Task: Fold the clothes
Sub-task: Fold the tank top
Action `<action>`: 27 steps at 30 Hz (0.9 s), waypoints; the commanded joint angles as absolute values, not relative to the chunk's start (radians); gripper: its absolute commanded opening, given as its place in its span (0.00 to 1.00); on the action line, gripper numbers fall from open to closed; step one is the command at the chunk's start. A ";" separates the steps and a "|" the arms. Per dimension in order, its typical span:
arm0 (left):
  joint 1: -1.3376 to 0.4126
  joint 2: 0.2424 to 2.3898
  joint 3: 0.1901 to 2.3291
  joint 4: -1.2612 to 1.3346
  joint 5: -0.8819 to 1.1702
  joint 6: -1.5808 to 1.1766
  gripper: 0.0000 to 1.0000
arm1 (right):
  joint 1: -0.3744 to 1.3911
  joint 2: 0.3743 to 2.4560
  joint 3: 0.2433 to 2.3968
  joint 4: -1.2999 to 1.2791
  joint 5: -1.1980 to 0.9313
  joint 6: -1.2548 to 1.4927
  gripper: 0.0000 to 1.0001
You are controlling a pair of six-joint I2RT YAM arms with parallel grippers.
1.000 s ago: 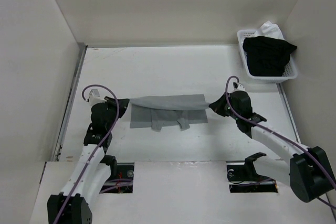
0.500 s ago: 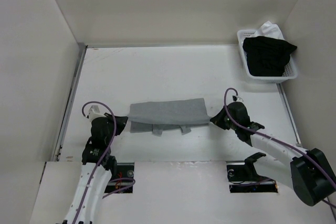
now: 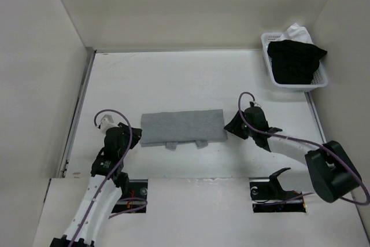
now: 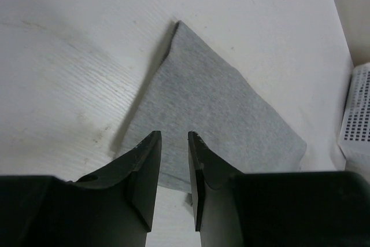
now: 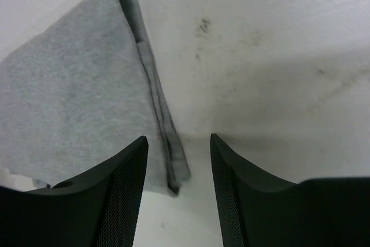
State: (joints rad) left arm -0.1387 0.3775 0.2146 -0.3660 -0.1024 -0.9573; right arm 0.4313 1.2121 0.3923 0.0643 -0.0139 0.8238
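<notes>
- Looking down from the overhead camera, we see the grey top lying flat on the table, between the two arms and toward the near edge, as a wide, tidy rectangle.
- We judge that at least one fold is already made. The right wrist camera shows stacked layers along the side edge of the grey top, and the shape is far shorter front to back than a spread-out tank shirt would be.
- Two small strap ends poke out from under the near edge, so the bundle is not quite neat there.
- The left gripper sits just beside the cloth's left end. In its own camera, the left gripper has its jaws slightly apart, with a narrow gap and nothing pinched in it. The grey top lies just beyond the tips.
- The right gripper sits at the right end. Seen from its wrist, the right gripper has its jaws well apart, with the cloth's near corner lying loose on the table between them, unclamped.
- We reckon what is left is a fold across, end over end, to make a compact stack, and perhaps tucking in the straps.
- The basket in the far right corner holds a black garment and a white cloth, well apart from our work.
</notes>
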 commanded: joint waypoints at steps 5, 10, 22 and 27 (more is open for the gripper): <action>-0.378 0.648 0.262 -0.046 -0.204 -0.956 0.22 | 0.430 1.383 0.457 0.296 -0.115 0.870 0.46; -0.539 0.813 0.331 0.110 -0.293 -0.939 0.22 | 0.429 1.462 0.462 0.383 -0.150 0.928 0.27; -0.760 1.097 0.425 0.371 -0.314 -0.902 0.26 | 0.300 1.150 0.324 0.369 -0.092 0.960 0.00; -0.794 1.164 0.465 0.408 -0.298 -0.891 0.26 | 0.303 0.867 0.406 0.042 0.018 0.841 0.00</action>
